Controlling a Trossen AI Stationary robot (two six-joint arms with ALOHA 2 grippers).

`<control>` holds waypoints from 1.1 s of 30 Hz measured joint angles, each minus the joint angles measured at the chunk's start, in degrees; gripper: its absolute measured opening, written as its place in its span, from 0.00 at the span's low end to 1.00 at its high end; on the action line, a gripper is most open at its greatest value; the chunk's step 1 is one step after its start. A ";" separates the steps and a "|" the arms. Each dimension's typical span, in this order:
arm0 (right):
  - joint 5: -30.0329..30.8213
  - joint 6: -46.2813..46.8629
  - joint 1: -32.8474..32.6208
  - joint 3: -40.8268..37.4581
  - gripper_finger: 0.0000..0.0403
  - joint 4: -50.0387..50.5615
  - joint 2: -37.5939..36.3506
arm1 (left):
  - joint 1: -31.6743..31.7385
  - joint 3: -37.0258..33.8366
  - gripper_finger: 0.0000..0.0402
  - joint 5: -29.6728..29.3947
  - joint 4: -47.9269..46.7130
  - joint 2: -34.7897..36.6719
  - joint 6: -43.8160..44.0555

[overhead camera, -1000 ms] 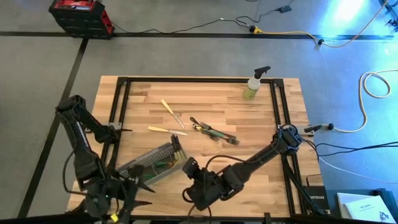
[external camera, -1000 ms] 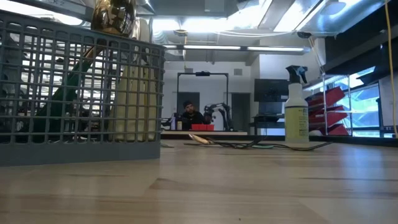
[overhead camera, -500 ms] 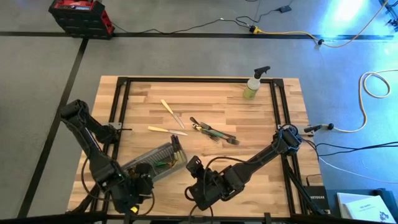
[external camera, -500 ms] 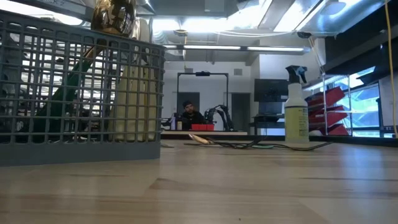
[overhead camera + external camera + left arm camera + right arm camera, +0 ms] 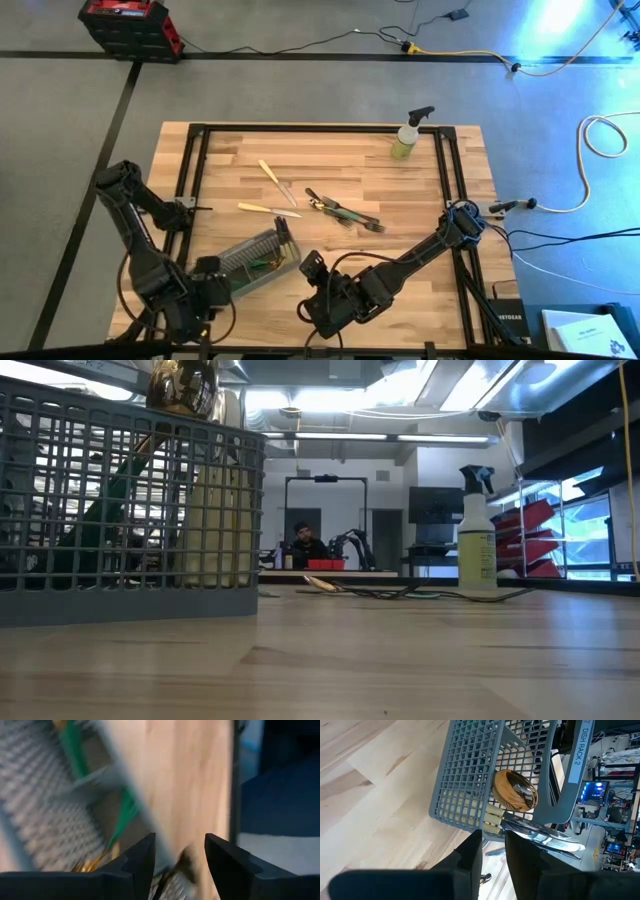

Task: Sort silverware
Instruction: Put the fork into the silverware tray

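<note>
three loose lots of silverware lie out on the bench (image 5: 420, 250): a cream-handled piece (image 5: 277, 183) mid-bench, a second cream-handled piece (image 5: 268, 209) just below it, and a tangle of dark and green-handled pieces (image 5: 345, 212) to their right. more silverware is already in the grey mesh caddy (image 5: 250, 262), which stands upright near the front edge. a gold spoon bowl (image 5: 515, 790) pokes from its mouth beside cream handles, and green handles show through the mesh in the left wrist view. spray bottle (image 5: 408, 138) stands at the far edge, well apart from all this.

left arm (image 5: 160, 280) is low at the front left corner, its wrist right at the caddy. left jaws stand released, a clear gap between them; that view is smeared, and nothing in it reads as grasped.

right arm (image 5: 390, 275) reaches in from the right, its wrist just beside the caddy's open mouth. right jaws: slightly open, with nothing between them.

step in hand, by my reading: work at the caddy itself, either steadying it or dealing with a piece at its mouth, with the sort only partly done.

next move calls for one arm to travel up-bench to the loose pieces. these are slim and flat on the wood, so a low, square approach across a handle seems needed; the tangle likely wants one piece teased off first.
</note>
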State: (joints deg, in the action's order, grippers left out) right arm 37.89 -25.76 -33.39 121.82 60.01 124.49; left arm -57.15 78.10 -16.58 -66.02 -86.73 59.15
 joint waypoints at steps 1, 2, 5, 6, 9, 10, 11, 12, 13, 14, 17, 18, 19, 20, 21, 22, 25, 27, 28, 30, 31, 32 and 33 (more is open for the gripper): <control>0.00 0.00 0.00 0.00 0.16 0.04 0.00 | -0.56 0.24 0.39 0.29 -2.04 0.00 1.75; 0.00 0.00 -0.01 0.00 0.16 0.12 0.00 | -1.09 0.36 0.39 0.76 -3.68 0.01 3.43; 0.00 -0.01 0.00 0.00 0.16 0.15 0.00 | -2.40 0.35 0.39 2.52 -7.38 0.00 7.62; 0.00 -0.01 0.00 0.00 0.16 0.17 0.00 | -2.79 0.37 0.39 2.79 -8.01 0.00 8.45; 0.00 -0.02 0.00 0.00 0.16 0.15 0.00 | -3.66 0.35 0.39 2.62 -7.98 0.00 9.26; 0.00 -0.02 0.00 0.00 0.16 0.15 0.00 | -3.80 0.35 0.39 2.60 -8.11 0.00 9.48; 0.00 0.00 0.00 0.00 0.16 0.15 0.00 | -3.93 0.35 0.39 2.62 -8.38 0.00 9.72; 0.00 -0.02 0.00 0.00 0.16 0.15 0.00 | -4.08 0.35 0.39 2.61 -8.50 0.00 9.82; -0.02 -0.02 0.00 0.00 0.16 0.15 0.00 | -4.15 0.35 0.39 2.48 -8.27 0.00 9.81; -0.02 -0.02 0.00 0.00 0.16 0.15 0.00 | -4.15 0.37 0.39 2.33 -7.92 0.00 9.69; -0.02 -0.02 0.00 0.00 0.16 0.15 0.00 | -4.26 1.26 0.39 2.03 -8.30 0.00 9.65; -0.01 -0.02 0.01 0.00 0.16 0.15 0.00 | -4.26 1.93 0.39 1.85 -8.84 0.00 9.97; -0.01 -0.02 0.02 0.00 0.16 0.15 0.00 | -4.27 2.78 0.39 1.20 -9.97 0.00 10.79; -0.02 -0.02 0.02 0.00 0.16 0.15 0.00 | -4.28 3.75 0.39 -0.02 -11.44 0.00 11.61; -0.02 -0.02 0.02 0.00 0.16 0.15 0.00 | -4.28 4.79 0.39 -1.48 -12.49 0.00 12.32; -0.02 -0.02 0.02 0.00 0.16 0.15 0.00 | -4.36 5.76 0.39 -3.12 -12.81 0.04 12.37; -0.02 -0.02 0.02 0.00 0.16 0.13 0.00 | -4.74 9.56 0.39 -8.34 -12.66 0.00 10.20; -0.05 -0.02 0.00 0.00 0.16 0.15 0.00 | -4.81 12.26 0.39 -11.66 -13.08 0.02 9.33; -0.25 -0.02 0.02 0.00 0.16 0.13 0.00 | -4.85 13.48 0.39 -13.02 -13.89 0.02 9.14; -1.06 -0.02 0.02 0.00 0.16 0.13 0.00 | -4.85 15.36 0.39 -16.27 -15.07 0.02 8.44; -1.46 -0.02 0.02 -0.02 0.16 0.13 0.00 | -4.84 15.94 0.39 -18.44 -15.18 0.04 7.91; -1.58 -0.03 0.02 -0.02 0.16 0.13 0.00 | -4.69 16.24 0.39 -20.36 -14.94 0.07 7.37; -1.66 -0.02 0.02 -0.02 0.16 0.12 0.00 | -4.24 16.31 0.39 -21.68 -14.28 0.08 6.19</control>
State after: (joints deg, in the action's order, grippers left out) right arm 36.22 -25.78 -33.36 121.80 60.13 124.49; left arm -61.39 94.41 -38.26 -80.30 -86.65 65.34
